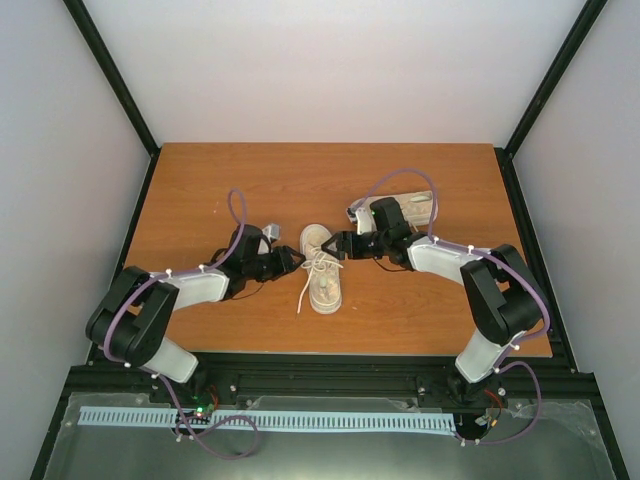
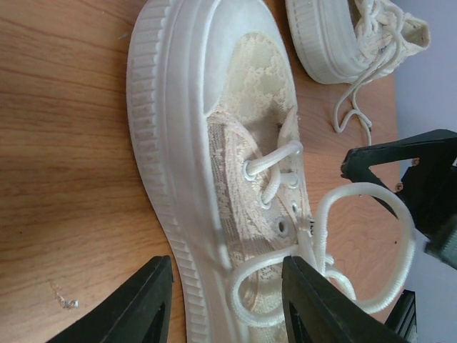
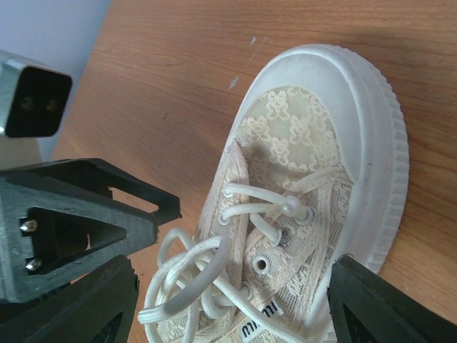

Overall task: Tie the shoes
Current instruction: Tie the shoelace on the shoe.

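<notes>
Our left gripper (image 2: 227,286) has its jaws apart, straddling the rubber edge and a lace loop (image 2: 234,289) of the middle shoe (image 2: 178,107). Our right gripper (image 3: 235,286) faces it from the other side. Its jaws are also wide apart, one finger just beside the sole, clamping nothing. That shoe sits sole-down near the middle of the table (image 1: 250,180), its laces (image 3: 182,282) loose in loops between the two grippers. Only the left wrist view shows the second shoe (image 2: 343,36) clearly, laces trailing; from above we see it half hidden behind the right arm. Only the right wrist view shows a printed label (image 3: 257,330) on the tongue.
</notes>
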